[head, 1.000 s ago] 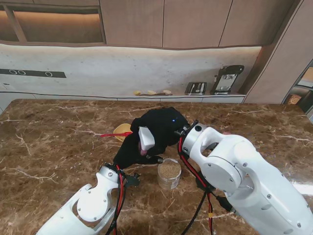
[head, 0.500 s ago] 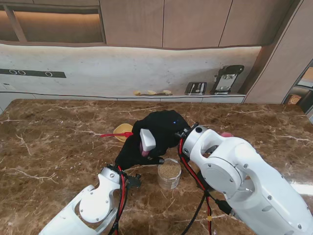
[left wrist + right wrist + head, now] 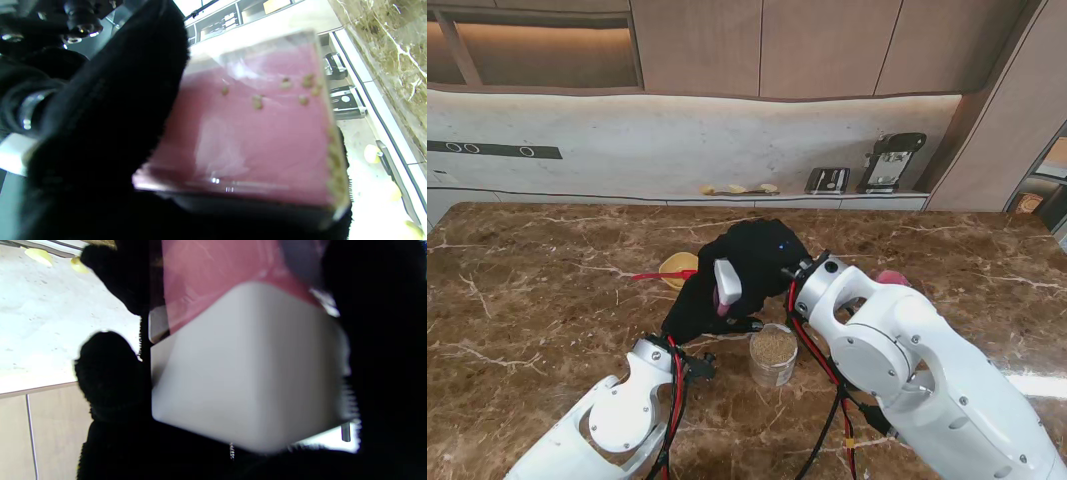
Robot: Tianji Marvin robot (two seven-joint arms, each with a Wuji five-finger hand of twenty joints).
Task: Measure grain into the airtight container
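Both hands (image 3: 727, 285) clamp pink box (image 3: 253, 133) beside grain jar (image 3: 773, 355).

The bench (image 3: 547, 300) is brown marble with pale veins. Both hands wear black gloves, the left hand (image 3: 695, 310) and right hand (image 3: 762, 255). The container (image 3: 253, 133) is clear and pink, its lid (image 3: 726, 283) white. The jar (image 3: 773, 355) holds tan grain.

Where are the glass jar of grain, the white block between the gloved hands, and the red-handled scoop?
Glass jar of grain (image 3: 773, 352), stand view, on the grain surface inside.
White block (image 3: 726, 281), stand view, on its pale front face.
Red-handled scoop (image 3: 663, 275), stand view, on the red handle.
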